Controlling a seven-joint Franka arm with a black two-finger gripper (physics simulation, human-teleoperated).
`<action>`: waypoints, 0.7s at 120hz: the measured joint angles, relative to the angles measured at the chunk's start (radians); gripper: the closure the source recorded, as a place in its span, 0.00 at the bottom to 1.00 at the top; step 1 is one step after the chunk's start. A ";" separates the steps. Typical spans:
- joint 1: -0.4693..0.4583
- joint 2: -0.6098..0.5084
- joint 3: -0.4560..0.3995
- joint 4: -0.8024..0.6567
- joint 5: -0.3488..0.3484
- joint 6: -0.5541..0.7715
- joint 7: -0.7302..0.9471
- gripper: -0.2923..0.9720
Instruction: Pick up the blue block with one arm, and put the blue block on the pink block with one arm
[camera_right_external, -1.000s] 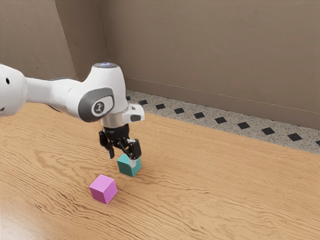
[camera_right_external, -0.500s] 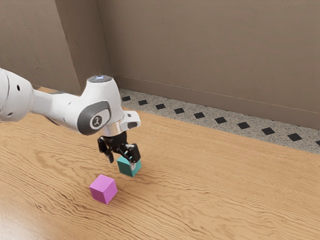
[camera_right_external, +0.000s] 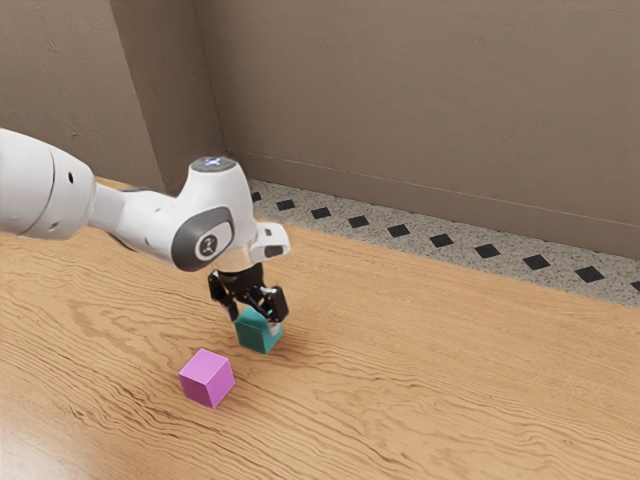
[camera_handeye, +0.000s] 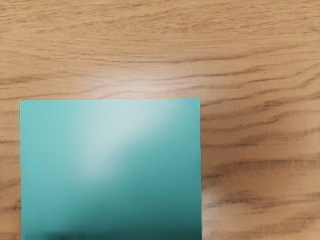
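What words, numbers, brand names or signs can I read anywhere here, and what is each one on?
There are no readable words or numbers anywhere.
Grey joint cap on the arm: one small white round emblem, too small to read.
Blue-green block: plain faces, no print.
Pink block: plain, no print.
Wooden table: wood grain, nothing written.

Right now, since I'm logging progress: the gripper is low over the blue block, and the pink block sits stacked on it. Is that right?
Not quite. The gripper is low over the blue block, but the pink block sits apart on the table, unstacked, as the exterior view shows.
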 joint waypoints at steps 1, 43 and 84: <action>0.000 0.001 0.001 0.000 0.000 0.000 0.001 0.23; 0.001 0.075 0.022 0.066 -0.001 -0.003 0.027 0.23; 0.002 0.098 0.041 0.070 -0.002 -0.041 0.072 0.27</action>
